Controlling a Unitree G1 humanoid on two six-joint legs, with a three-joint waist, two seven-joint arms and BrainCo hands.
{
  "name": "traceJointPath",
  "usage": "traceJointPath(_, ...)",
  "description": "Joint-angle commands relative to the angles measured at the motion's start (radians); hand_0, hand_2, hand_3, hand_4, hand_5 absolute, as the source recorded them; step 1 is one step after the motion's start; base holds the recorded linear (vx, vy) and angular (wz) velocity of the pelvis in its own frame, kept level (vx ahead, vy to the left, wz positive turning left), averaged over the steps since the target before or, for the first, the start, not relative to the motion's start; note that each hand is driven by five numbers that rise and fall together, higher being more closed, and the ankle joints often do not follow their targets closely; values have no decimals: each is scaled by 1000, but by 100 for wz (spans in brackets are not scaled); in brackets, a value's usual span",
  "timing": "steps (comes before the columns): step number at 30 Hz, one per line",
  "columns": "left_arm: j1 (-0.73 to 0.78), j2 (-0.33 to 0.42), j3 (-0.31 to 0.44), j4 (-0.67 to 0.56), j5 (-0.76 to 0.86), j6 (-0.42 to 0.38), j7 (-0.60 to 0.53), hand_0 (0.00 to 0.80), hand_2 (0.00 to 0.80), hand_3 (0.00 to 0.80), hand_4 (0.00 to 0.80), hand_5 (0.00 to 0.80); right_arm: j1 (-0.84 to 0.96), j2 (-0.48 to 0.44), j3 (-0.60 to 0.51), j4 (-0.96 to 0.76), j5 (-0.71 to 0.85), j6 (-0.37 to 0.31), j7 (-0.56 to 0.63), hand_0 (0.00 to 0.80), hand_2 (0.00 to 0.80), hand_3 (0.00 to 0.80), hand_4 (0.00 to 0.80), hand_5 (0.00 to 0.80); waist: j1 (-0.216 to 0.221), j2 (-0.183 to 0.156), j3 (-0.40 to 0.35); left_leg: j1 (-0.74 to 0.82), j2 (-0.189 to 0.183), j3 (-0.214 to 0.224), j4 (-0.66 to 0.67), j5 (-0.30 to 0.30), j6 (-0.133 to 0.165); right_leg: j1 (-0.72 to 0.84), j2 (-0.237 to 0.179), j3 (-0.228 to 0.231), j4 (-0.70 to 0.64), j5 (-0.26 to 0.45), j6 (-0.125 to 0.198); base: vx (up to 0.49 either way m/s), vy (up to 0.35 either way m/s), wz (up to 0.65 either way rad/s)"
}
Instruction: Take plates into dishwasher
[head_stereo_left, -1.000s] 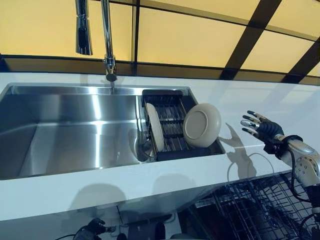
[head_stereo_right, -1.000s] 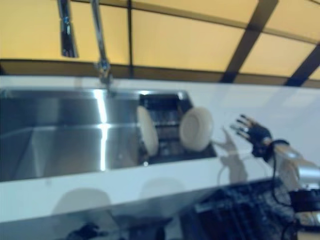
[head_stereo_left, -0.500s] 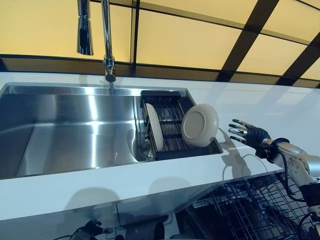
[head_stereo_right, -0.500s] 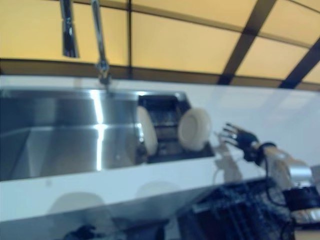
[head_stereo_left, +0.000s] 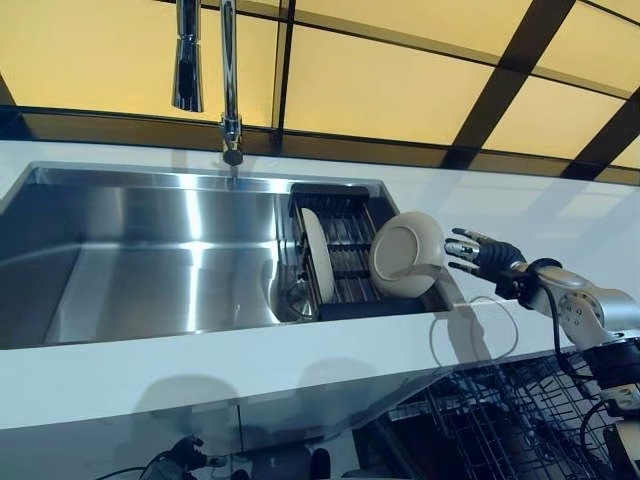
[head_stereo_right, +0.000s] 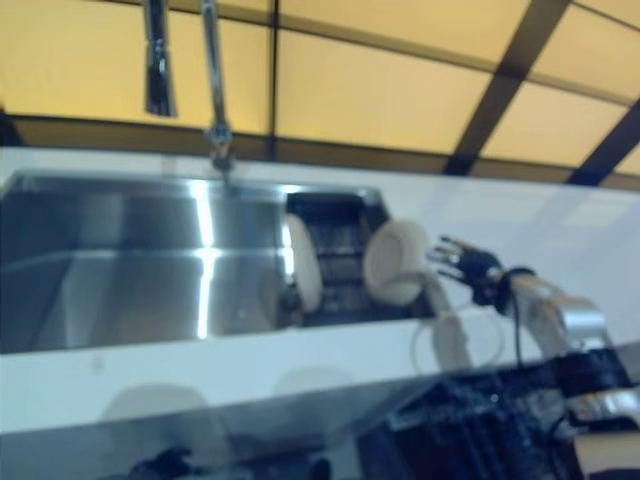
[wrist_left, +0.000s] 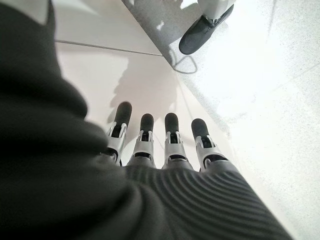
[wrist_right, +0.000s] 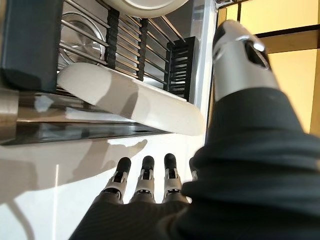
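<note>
1. Left hand (wrist_left: 165, 150): hanging low over the pale floor, fingers straight, empty.
2. Black wire dishwasher rack (head_stereo_left: 510, 420): below the counter edge.
3. Right hand (head_stereo_left: 480, 255): fingers spread, holding nothing, fingertips just beside the round cream ceramic plate (head_stereo_left: 407, 255).
4. That plate and a second upright cream plate (head_stereo_left: 317, 255): in the black slatted drying rack (head_stereo_left: 345, 235) inside the stainless steel sink (head_stereo_left: 150, 250).

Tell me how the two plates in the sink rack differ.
The left plate stands upright and edge-on in the rack; the right plate leans tilted, showing its round face. The right hand reaches open beside the right plate, well away from the left plate. Both are cream and sit in the same rack.
</note>
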Motion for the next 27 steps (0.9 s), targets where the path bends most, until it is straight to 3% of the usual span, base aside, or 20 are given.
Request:
traceJointPath(1, -60, 19, -41, -1, 35, -20, -13, 0, 0, 0, 0, 0, -151, -13, 11, 49, 40, -16, -30, 0, 0, 0, 0, 0, 41, 28, 4, 4, -21, -80, 5, -76, 9, -6, -75, 15, 98, 25, 46, 0, 0, 0)
traceJointPath(27, -63, 25, -50, -12, 37, -13, -9, 0, 0, 0, 0, 0, -212, -9, 34, 139, 89, 31, -52, 0, 0, 0, 0, 0, 52, 18, 18, 12, -17, -79, 5, -79, 9, -12, -73, 7, 108, 24, 46, 0, -1, 0)
